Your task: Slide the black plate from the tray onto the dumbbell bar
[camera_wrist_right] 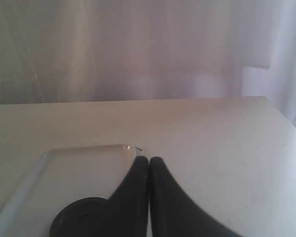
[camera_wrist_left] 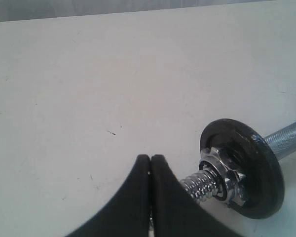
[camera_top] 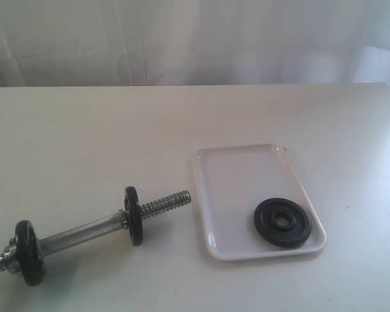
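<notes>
White tabletop (camera_top: 84,130): black plate (camera_top: 282,221) flat in tray's (camera_top: 234,175) corner, right gripper (camera_wrist_right: 149,162) nearest, tips pressed together, empty. Dumbbell bar's (camera_top: 84,232) bare threaded end points at tray; left gripper (camera_wrist_left: 150,159), also closed, sits by the other end.

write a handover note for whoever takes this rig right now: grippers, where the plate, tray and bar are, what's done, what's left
Left gripper: shut, empty, close to the nutted end of the dumbbell bar.
Right gripper: shut, empty, at the white tray, close to the black plate.
Things: the black plate lies flat in the tray's near right corner. The dumbbell bar lies on the table left of the tray, carrying two discs, its bare threaded end pointing at the tray.
Done: nothing yet.
Left: grasp the plate, line its hole up with the threaded end, slide it on.
</notes>
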Tool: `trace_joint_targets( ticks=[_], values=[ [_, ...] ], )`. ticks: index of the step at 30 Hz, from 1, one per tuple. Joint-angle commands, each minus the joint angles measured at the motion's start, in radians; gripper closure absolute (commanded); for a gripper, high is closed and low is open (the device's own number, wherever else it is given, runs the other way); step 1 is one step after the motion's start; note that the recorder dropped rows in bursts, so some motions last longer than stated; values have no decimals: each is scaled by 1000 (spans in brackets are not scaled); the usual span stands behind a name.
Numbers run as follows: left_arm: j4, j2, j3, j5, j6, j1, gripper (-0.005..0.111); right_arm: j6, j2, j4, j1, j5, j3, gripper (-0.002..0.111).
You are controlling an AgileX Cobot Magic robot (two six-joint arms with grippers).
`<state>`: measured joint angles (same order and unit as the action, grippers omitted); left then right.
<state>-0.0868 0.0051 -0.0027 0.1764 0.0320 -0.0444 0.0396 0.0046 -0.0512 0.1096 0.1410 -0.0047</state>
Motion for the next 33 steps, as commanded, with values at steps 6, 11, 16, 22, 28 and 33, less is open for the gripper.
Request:
trace_joint_targets(
  ticks=[6, 11, 16, 22, 28, 33],
  values=[
    [-6, -5, 3, 0, -5, 1, 107, -1, -5, 0, 4, -8, 5, 108],
    [-6, -5, 3, 0, -5, 1, 107, -1, -5, 0, 4, -8, 5, 108],
    [-6, -5, 3, 0, -5, 1, 107, -1, -5, 0, 4, -8, 5, 108],
    [-6, -5, 3, -3, -5, 1, 107, -1, -5, 0, 4, -8, 5, 108],
    [-6, -5, 3, -212, -5, 1, 107, -1, -5, 0, 4, -8, 5, 108],
    [-10, -5, 3, -552, -9, 1, 107, -1, -5, 0, 4, -8, 5, 108]
  ],
)
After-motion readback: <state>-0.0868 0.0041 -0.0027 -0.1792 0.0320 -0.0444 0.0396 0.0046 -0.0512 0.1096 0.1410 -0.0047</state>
